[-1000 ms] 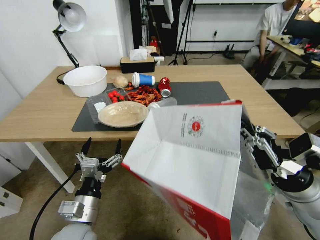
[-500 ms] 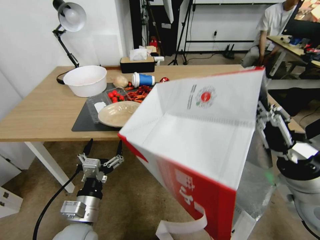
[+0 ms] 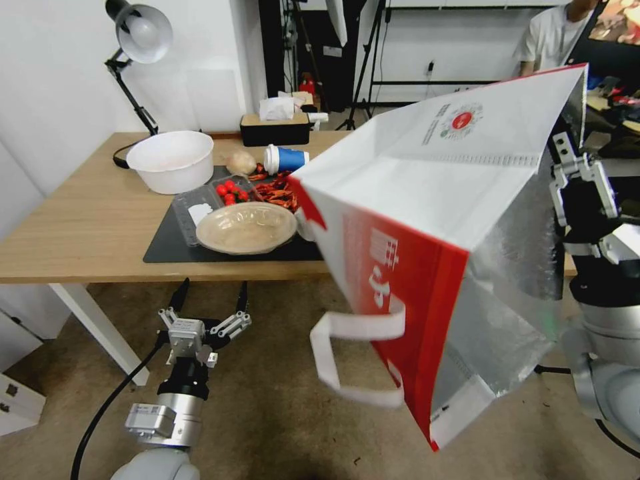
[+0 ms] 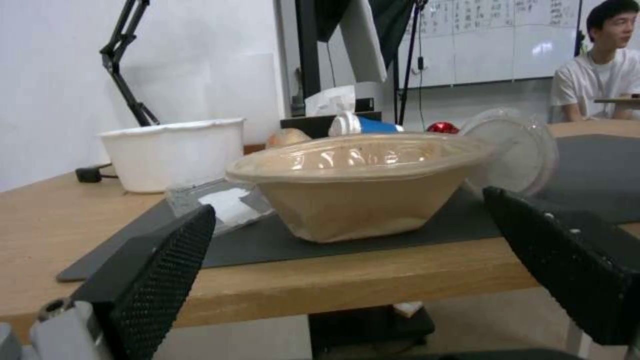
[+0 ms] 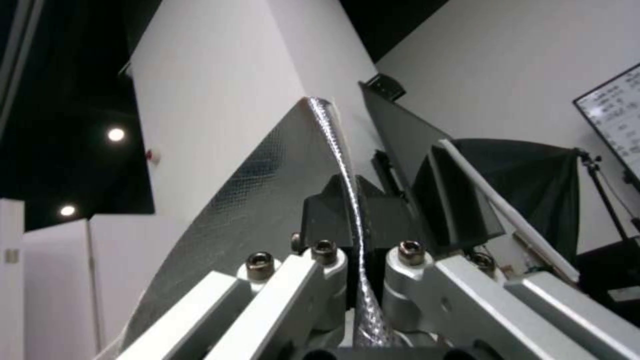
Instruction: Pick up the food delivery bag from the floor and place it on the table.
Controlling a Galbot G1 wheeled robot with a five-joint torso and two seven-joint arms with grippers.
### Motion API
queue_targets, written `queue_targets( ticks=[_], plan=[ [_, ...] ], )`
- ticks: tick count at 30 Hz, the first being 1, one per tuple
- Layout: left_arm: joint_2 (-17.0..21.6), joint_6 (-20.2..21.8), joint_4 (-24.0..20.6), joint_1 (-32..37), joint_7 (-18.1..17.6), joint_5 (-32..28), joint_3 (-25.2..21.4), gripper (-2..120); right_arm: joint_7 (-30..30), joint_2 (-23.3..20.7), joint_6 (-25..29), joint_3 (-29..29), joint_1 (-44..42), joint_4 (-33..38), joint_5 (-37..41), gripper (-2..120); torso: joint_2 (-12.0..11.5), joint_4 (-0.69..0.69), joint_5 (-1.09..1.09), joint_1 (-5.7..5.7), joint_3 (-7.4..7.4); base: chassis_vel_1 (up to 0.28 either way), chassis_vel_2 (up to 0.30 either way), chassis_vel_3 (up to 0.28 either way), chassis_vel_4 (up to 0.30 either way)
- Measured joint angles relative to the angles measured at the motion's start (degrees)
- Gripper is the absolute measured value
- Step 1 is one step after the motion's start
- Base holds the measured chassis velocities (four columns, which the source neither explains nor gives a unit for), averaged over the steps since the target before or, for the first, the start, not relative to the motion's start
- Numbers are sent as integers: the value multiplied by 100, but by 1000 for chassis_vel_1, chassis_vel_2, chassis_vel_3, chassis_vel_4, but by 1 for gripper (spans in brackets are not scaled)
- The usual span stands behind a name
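The food delivery bag (image 3: 427,193) hangs tilted in the air at the right, above the table's (image 3: 87,220) front edge and well off the floor (image 3: 267,413). Its white face with the red round logo (image 3: 461,121) is uppermost, a red side panel (image 3: 393,300) faces me, and a white loop handle (image 3: 347,357) dangles below. My right gripper (image 3: 575,183) is shut on the bag's foil-lined rim (image 5: 333,150), which runs between its fingers (image 5: 327,215). My left gripper (image 3: 210,300) stands open below the table's edge over the carpet, its fingers (image 4: 160,270) spread before a beige bowl (image 4: 353,185).
On the dark grey mat (image 3: 173,250) lie a lidded beige bowl (image 3: 247,228), tomatoes (image 3: 230,191), red crayfish (image 3: 277,190) and a blue cup (image 3: 287,160). A white bowl (image 3: 171,160), a tissue box (image 3: 275,127) and a desk lamp (image 3: 137,33) stand behind. The bag hides the table's right part.
My right gripper has raised the bag and carried it up toward the table; the bag swung so its red side and loop handle now show. The left arm has barely moved.
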Motion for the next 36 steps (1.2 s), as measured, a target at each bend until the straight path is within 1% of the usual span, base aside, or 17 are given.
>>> queue_targets(
  ticks=[2,4,5,7,8,11,12,15,17,20,28,36],
  plan=[
    [-2,0,0,4,3,14,5,100,107,-19,-4,3,76,-18,64,0,0,0,0,0,0,0,0,0,0],
    [-15,0,1,8,11,39,17,100,479,-78,-18,-3,299,-66,236,0,-1,0,0,-1,-1,0,0,0,0],
    [-15,0,1,8,11,39,17,100,479,-78,-18,-3,299,-66,236,0,-1,0,0,-1,-1,0,0,0,0],
    [-21,-1,2,10,20,60,27,100,838,-148,-24,-37,542,-149,391,0,-1,0,0,0,-1,0,0,0,0],
    [-21,-1,2,10,20,60,27,100,838,-148,-24,-37,542,-149,391,0,-1,0,0,0,-1,0,0,0,0],
    [-27,-2,0,26,27,100,46,100,1252,-234,-72,-60,868,-279,644,0,-2,0,0,-1,-1,0,0,0,0],
    [-27,-2,0,26,27,100,46,100,1252,-234,-72,-60,868,-279,644,0,-2,0,0,-1,-1,0,0,0,0],
    [-41,-12,-1,42,28,149,69,100,1577,-310,-175,-103,1148,-416,784,0,-2,1,0,-1,-2,0,0,0,0],
    [-48,-13,-2,46,20,169,76,100,1652,-324,-215,-119,1203,-447,789,0,-2,0,0,-1,-1,0,0,0,0],
    [-95,-28,-3,49,-30,240,84,100,2014,-339,-320,-239,1426,-535,853,0,-3,0,0,-1,-2,0,0,0,0],
    [-100,-39,-24,61,-32,271,78,100,2354,-262,-310,-521,1844,-856,910,0,-3,0,-1,-1,-2,0,0,0,0],
    [-99,-45,-25,70,-32,277,76,100,2498,-276,-261,-521,2021,-1395,891,0,-4,0,1,-1,-2,0,0,0,0]
  ],
)
